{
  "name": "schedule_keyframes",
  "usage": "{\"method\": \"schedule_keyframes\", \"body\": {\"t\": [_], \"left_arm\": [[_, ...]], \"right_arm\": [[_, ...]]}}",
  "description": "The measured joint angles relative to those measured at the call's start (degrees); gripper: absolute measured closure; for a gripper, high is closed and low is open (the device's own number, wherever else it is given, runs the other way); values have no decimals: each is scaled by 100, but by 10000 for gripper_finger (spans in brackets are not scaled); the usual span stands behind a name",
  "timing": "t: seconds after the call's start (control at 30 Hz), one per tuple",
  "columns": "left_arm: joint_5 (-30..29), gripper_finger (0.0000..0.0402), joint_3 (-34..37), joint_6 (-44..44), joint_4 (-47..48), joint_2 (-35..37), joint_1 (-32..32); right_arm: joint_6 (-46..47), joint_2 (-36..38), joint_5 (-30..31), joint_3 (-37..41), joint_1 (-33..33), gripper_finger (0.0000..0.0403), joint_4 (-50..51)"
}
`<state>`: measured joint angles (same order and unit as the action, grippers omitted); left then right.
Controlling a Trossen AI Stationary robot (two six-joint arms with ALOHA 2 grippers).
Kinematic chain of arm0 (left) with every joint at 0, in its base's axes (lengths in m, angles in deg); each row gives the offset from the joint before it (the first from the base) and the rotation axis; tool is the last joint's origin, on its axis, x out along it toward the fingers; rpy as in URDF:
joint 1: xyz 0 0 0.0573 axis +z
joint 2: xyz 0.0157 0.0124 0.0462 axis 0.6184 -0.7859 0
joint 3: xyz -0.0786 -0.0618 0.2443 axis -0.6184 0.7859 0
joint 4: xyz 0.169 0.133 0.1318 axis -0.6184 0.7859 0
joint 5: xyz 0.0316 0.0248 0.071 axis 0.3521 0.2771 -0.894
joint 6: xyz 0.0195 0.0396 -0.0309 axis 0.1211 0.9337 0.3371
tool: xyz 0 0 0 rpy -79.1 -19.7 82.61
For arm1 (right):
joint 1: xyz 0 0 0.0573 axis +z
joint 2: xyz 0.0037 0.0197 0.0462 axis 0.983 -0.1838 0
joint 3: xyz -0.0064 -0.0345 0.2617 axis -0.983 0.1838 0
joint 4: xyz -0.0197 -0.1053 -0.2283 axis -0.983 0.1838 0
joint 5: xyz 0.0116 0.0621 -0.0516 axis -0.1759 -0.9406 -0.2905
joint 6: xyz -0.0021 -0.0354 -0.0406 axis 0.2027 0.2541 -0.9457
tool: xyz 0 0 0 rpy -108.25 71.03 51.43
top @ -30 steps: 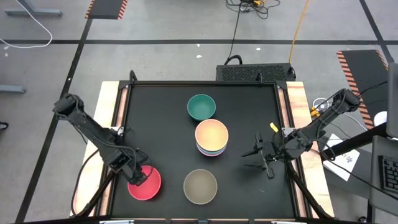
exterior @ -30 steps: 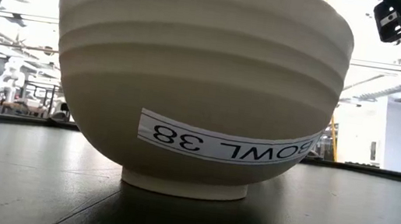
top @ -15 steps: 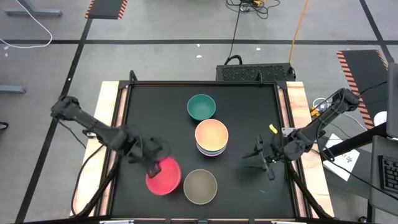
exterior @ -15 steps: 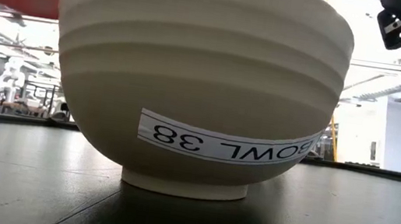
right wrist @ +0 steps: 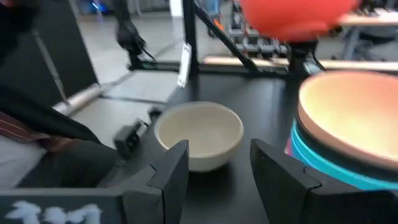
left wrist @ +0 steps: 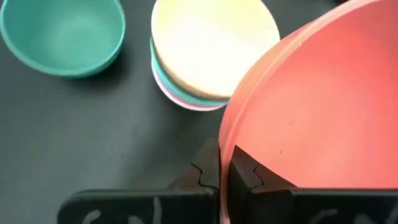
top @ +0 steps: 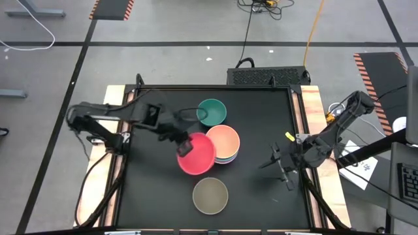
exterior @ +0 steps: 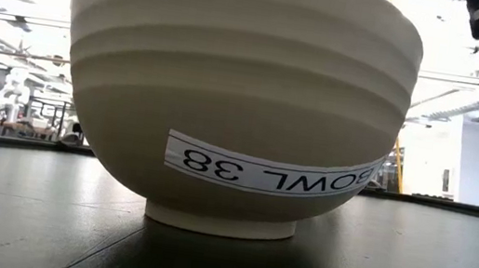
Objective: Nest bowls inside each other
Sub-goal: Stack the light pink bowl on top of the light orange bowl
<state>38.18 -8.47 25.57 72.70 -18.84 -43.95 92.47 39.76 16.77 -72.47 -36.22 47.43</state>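
Note:
My left gripper (top: 183,146) is shut on the red-pink bowl (top: 197,154), carried above the table beside the stack of nested bowls (top: 224,146), whose top bowl is peach-orange. The teal bowl (top: 211,112) stands alone behind the stack. The olive-grey bowl (top: 210,194) stands near the front edge and fills the low view (exterior: 234,105). My right gripper (top: 277,163) is open and hovers at the table's right side, touching nothing. My left gripper pinches the rim of the red-pink bowl (left wrist: 225,163), one finger inside the bowl and one outside. The fingers come from the table's left. The bowl is lifted clear of the table, its far side over the edge of the stack.
A small yellow object (top: 287,135) lies near the table's right edge. Wooden strips (top: 115,124) border the black table top on the left and right. Bare black surface lies at the front left and right of the table.
My left gripper has lifted the red-pink bowl from the table's front left corner and carried it right and toward the far side, up beside the stack. The bowl rose out of the low view. My right gripper stayed nearly still.

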Motion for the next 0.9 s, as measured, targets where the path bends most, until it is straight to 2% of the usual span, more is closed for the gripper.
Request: {"method": "schedule_keyframes", "body": {"t": [0.07,0.27,0.4,0.67,0.8,0.9], "left_arm": [[123,400,-411,252,122,-349,175],[251,400,-1458,843,472,-1059,776],[343,400,-1856,1085,569,-1377,1040],[680,401,-2101,1115,681,-1748,1362],[775,401,-2109,1133,651,-1774,1393],[842,401,-2121,1116,638,-1808,1456]], "right_arm": [[-152,239,55,0,157,238,26],[-170,619,1072,2,491,238,665],[44,636,1087,69,664,239,743],[24,833,1130,179,1133,239,649],[9,865,1749,181,1437,239,773],[86,869,1922,186,1578,239,841]]}}
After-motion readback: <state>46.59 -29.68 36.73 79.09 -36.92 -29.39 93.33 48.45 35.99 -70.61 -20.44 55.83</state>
